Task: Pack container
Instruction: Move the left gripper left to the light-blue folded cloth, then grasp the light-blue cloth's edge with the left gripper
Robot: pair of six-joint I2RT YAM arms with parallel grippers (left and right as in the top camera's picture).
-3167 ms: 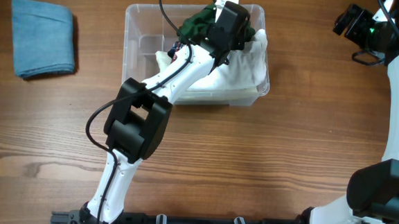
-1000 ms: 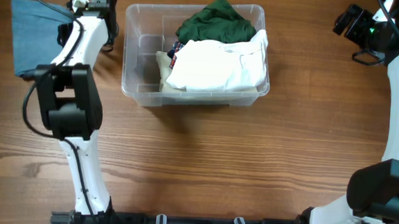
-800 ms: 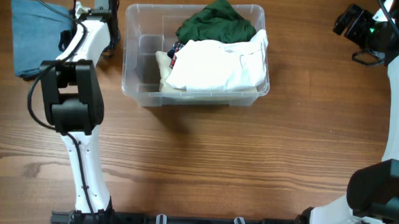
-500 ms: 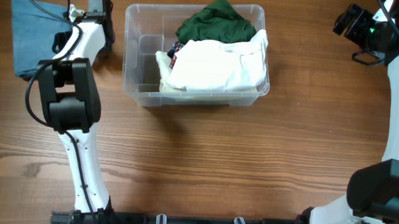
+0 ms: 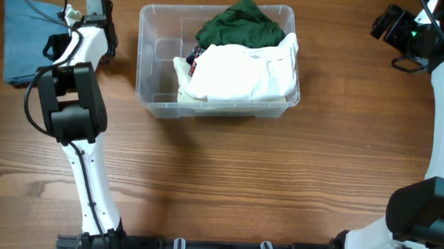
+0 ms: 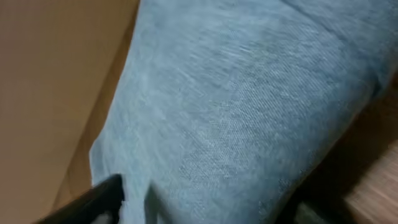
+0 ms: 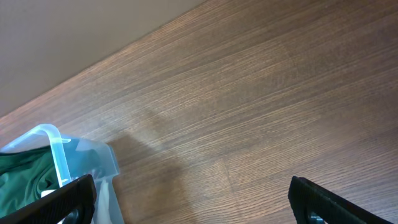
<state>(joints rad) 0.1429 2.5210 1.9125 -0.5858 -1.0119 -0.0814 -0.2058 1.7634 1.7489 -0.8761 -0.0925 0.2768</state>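
Observation:
The container point(image 5: 144, 66), a clear plastic bin, stands at the back middle of the table. It holds a green garment point(image 5: 240, 24) and a white garment point(image 5: 244, 73); its corner point(image 7: 59, 149) shows in the right wrist view. A folded blue cloth point(image 5: 25, 41) lies at the far left. My left gripper point(image 5: 67, 24) is down on the cloth's right edge. In the left wrist view the cloth point(image 6: 249, 112) fills the gap of that gripper point(image 6: 211, 208), whose jaws stand wide on either side of it. My right gripper point(image 5: 384, 25) hovers open and empty at the back right.
Bare wooden table point(image 5: 280, 182) spreads in front of the bin and between it and the right arm. The left arm's black elbow point(image 5: 72, 115) rises left of the bin. The blue cloth lies close to the table's left edge.
My left gripper has moved left onto the blue cloth and its jaws have opened wide. The cloth has slid left. The right arm has not moved.

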